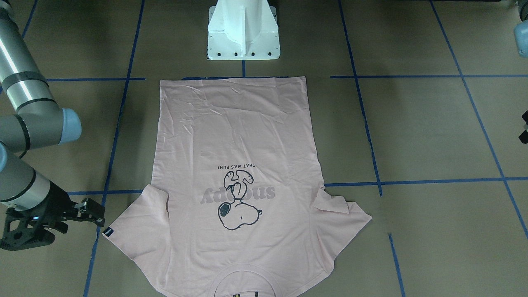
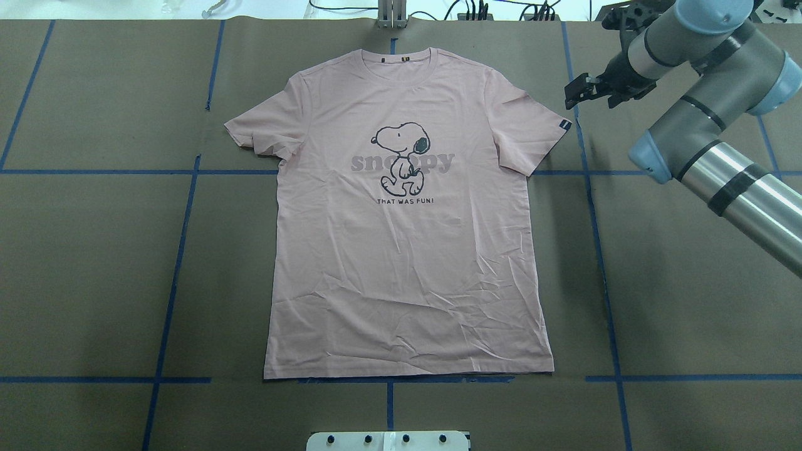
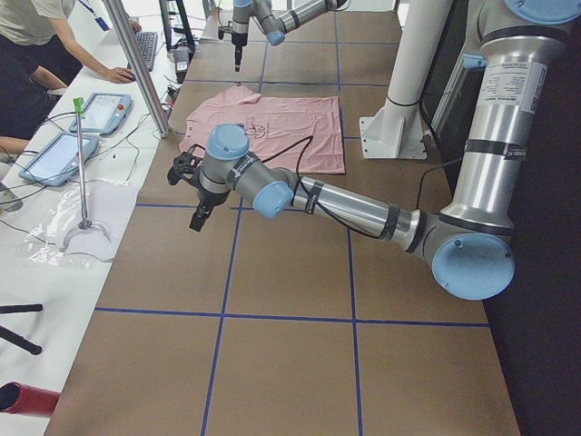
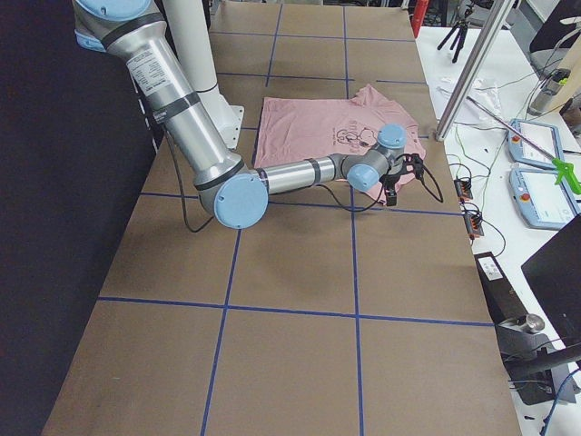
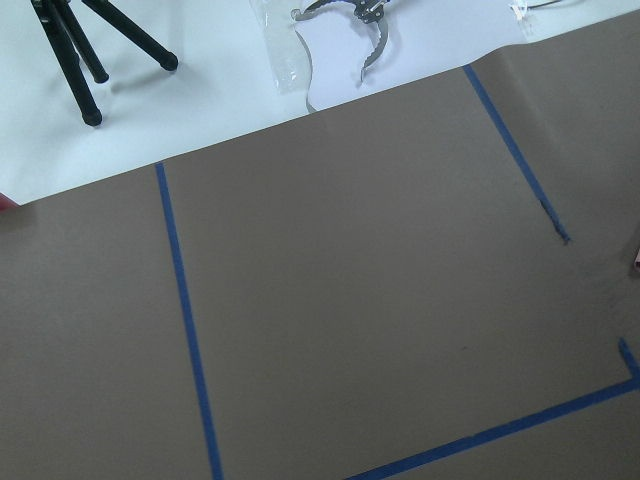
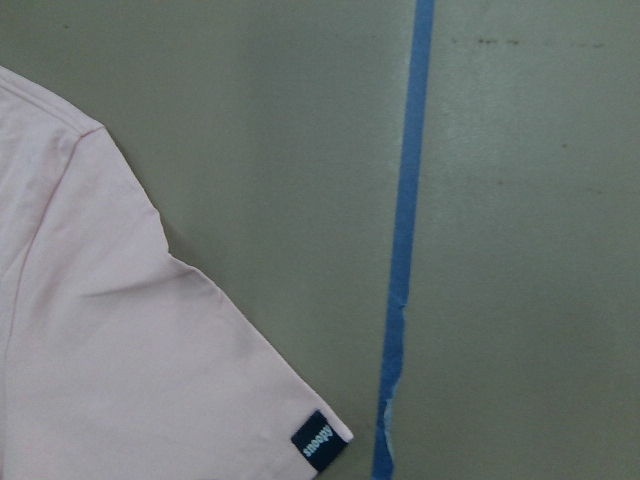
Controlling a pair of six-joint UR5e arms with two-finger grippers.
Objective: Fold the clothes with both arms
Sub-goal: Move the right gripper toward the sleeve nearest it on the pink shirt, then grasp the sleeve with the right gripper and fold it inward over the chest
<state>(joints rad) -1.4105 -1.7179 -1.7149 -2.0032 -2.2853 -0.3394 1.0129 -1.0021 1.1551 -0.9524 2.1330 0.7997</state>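
Right claw hangs just beside the sleeve with the black tag, clear of the cloth. I cannot tell whether its fingers are apart or together. Those of the left claw, well off to the other side, are apart. The pink T-shirt lies flat, print up, mid-table, with its hem nearest the robot's base. My worry is the left sleeve, which is creased at its edge (a small turned-over bit). A pinch there may catch one layer and fold lopsided.

Overhead and front views face each other across the T-shirt.
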